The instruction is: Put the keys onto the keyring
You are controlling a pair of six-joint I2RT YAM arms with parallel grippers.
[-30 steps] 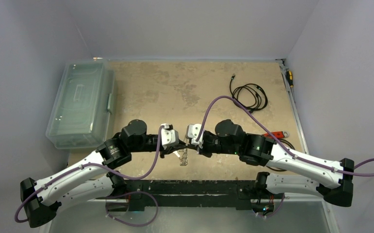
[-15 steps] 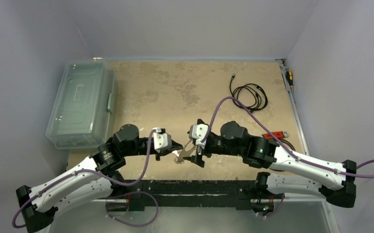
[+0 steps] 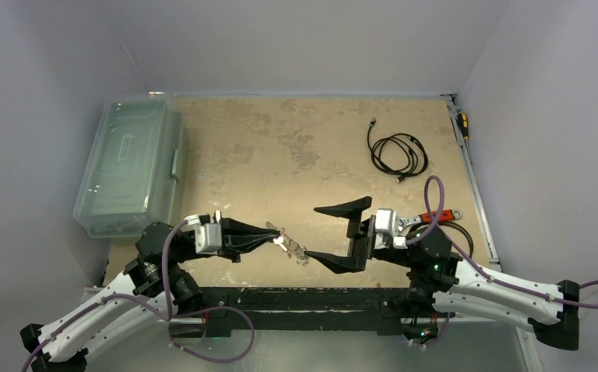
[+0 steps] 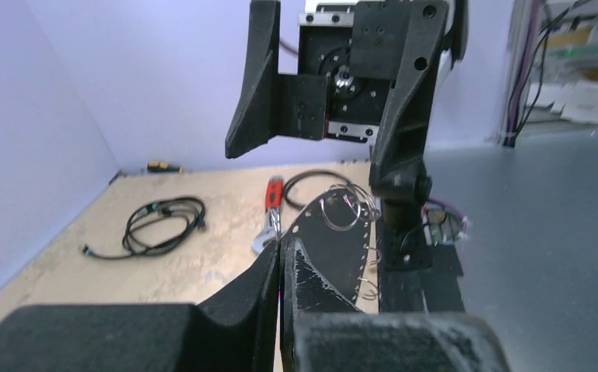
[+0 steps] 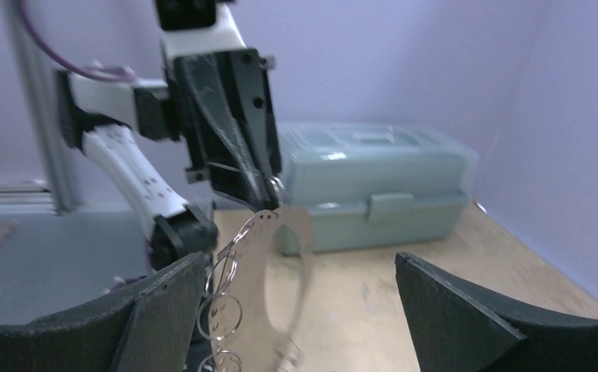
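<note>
At ten o'clock on the mottled tan table (image 3: pixel 264 147) sat a translucent grey-green lidded plastic box (image 3: pixel 129 167). At seven o'clock the left gripper (image 3: pixel 271 233) had its black fingers pressed together on one end of the keyring (image 3: pixel 289 247), a flat silvery-white crescent plate. The plate was held off the table, pointing toward four o'clock. Small wire rings (image 5: pixel 226 310) hung from its bumpy edge; the keys could not be made out. The right gripper (image 3: pixel 339 235) faced the plate's free end with its jaws spread wide; contact could not be told. A red-handled silver wrench (image 3: pixel 437 216) lay at three o'clock and a coiled black cable (image 3: pixel 398 153) at one o'clock.
</note>
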